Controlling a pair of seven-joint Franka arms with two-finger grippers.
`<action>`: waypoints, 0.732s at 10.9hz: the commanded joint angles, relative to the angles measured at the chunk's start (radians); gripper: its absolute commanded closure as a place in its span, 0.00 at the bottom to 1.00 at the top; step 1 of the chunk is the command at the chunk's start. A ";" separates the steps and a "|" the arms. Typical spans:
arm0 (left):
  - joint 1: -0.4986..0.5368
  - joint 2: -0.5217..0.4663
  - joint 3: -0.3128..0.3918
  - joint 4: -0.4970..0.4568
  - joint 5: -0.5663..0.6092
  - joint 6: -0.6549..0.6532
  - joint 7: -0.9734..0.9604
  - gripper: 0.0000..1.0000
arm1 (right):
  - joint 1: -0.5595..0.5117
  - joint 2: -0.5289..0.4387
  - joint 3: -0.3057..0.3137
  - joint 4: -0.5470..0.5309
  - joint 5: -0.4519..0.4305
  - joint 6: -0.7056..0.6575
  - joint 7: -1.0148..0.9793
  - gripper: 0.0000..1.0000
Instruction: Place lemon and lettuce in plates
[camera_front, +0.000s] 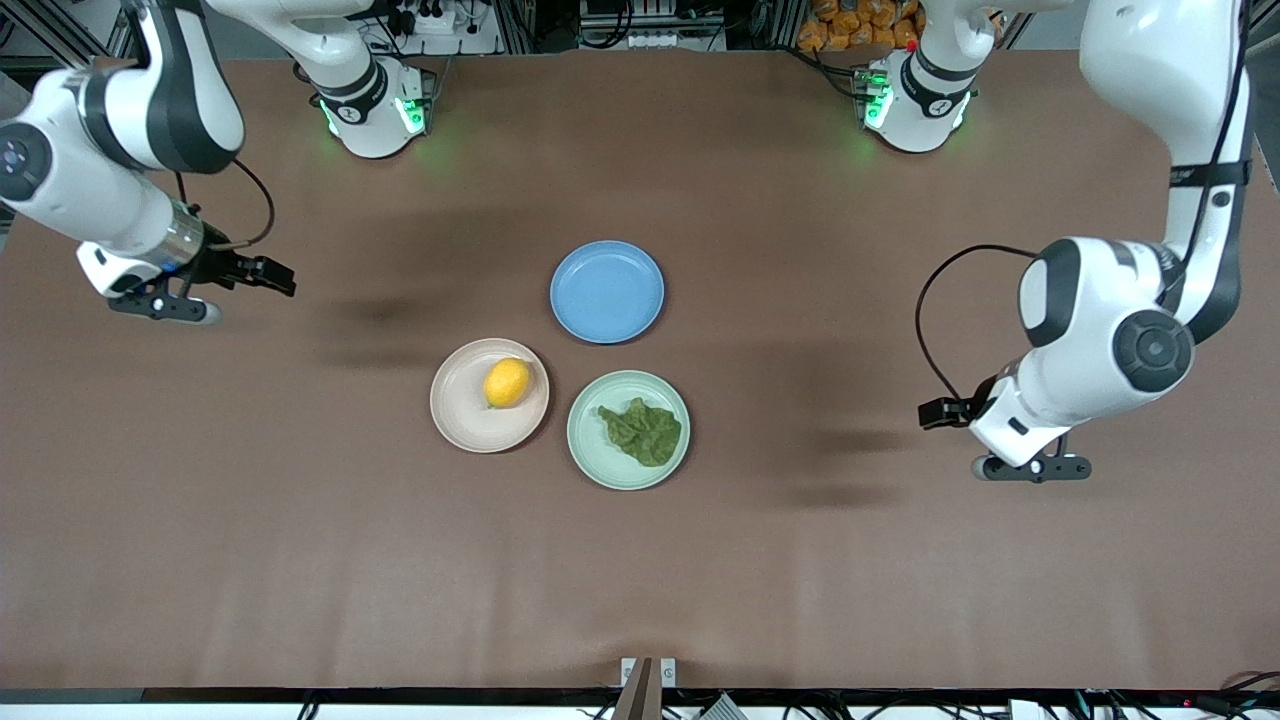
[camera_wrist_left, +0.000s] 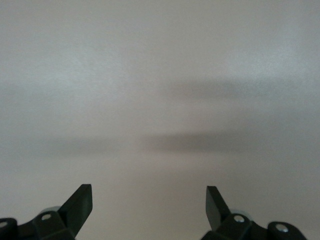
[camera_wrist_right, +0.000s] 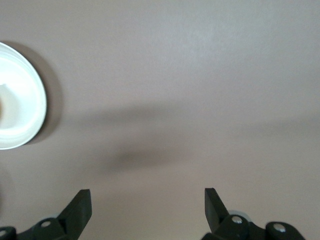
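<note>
The yellow lemon (camera_front: 507, 382) lies in the beige-pink plate (camera_front: 462, 412). The dark green lettuce (camera_front: 642, 431) lies in the mint green plate (camera_front: 593, 452), which stands beside the beige-pink one, toward the left arm's end. My right gripper (camera_front: 162, 307) is open and empty over bare table at the right arm's end; in the right wrist view (camera_wrist_right: 147, 200) only the edge of a pale plate (camera_wrist_right: 25, 100) shows. My left gripper (camera_front: 1033, 468) is open and empty over bare table at the left arm's end; its wrist view (camera_wrist_left: 149, 197) shows only table.
An empty blue plate (camera_front: 607, 291) stands farther from the front camera than the two other plates, close to both. The brown table (camera_front: 300, 550) holds nothing else.
</note>
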 joint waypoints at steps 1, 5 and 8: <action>0.059 -0.141 -0.021 -0.104 0.022 -0.013 0.014 0.00 | -0.013 -0.038 0.014 0.158 -0.014 -0.142 -0.010 0.00; 0.149 -0.247 -0.087 -0.128 0.021 -0.090 0.017 0.00 | -0.005 -0.026 0.016 0.339 -0.016 -0.231 -0.008 0.00; 0.144 -0.312 -0.088 -0.118 0.015 -0.140 0.020 0.00 | -0.002 0.015 0.016 0.531 -0.034 -0.415 -0.007 0.00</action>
